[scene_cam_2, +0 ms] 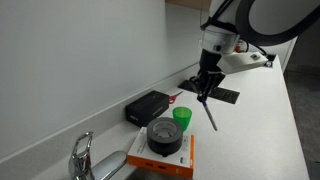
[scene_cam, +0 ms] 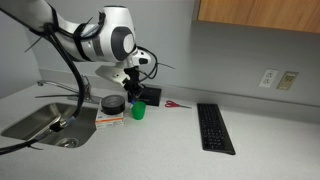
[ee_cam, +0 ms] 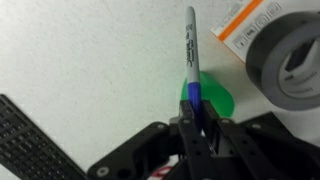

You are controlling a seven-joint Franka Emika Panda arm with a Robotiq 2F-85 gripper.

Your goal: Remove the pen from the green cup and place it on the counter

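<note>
Wrist view gives us the clearest read. The black two-fingered tool [ee_cam: 197,120] is pinching a thin, stick-like pen with a silver-grey barrel [ee_cam: 191,50] close to its blue end. The rest of the barrel reaches out past the fingers over the bare, pale grey-white tabletop [ee_cam: 90,60]. We take that high grip to follow from how a pen stands in a cup, with only its top end free above the rim.

The small, bright green plastic cup [ee_cam: 218,99] shows just beside the fingers, partly hidden by them. In an exterior view the pen [scene_cam_2: 210,110] hangs tilted, tip downward, from the tool [scene_cam_2: 206,88]. It is outside the green cup [scene_cam_2: 182,118] and just beside it. We cannot tell whether the tip touches the tabletop [scene_cam_2: 265,135].

We judge the removal done and the setting-down yet to come. The open surface beside the cup suits that. The other side is crowded by a black tape roll [scene_cam_2: 165,135] on an orange-and-white box [scene_cam_2: 165,160], with a flat black box [scene_cam_2: 148,106] behind them.

A pen released this steeply would likely topple and roll, perhaps against the cup. We would bring it lower and flatter before letting go.
</note>
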